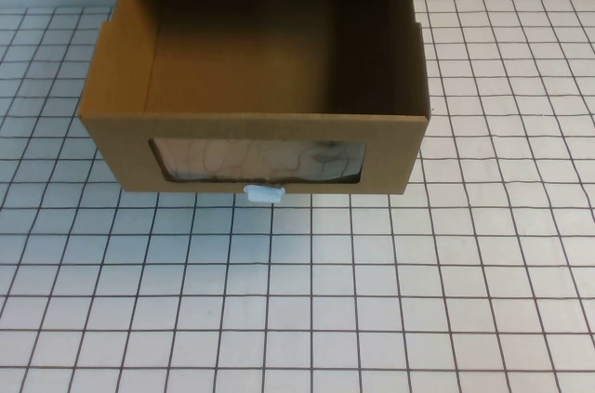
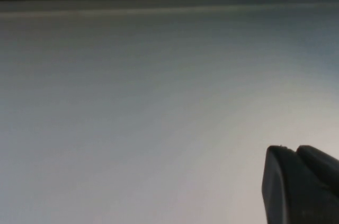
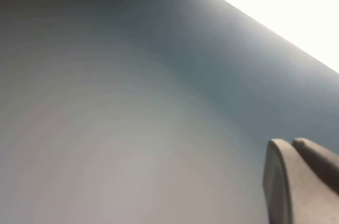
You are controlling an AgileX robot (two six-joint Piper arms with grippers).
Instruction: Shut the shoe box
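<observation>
Upper centre of the high view: one shoe box [image 1: 256, 86] on the gridded table [image 1: 372, 300], drawer out toward the lower edge, pull tab [image 1: 263, 192] under its window. Left pincer [image 2: 299, 187] and right pincer [image 3: 296, 181] are off-table; grip state can't tell, nearer arm unclear.

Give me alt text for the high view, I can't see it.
A brown cardboard shoe box sits open on a white gridded table, its drawer pulled toward the camera and empty. The front has a clear window with a white pull tab below. Neither gripper appears.
</observation>
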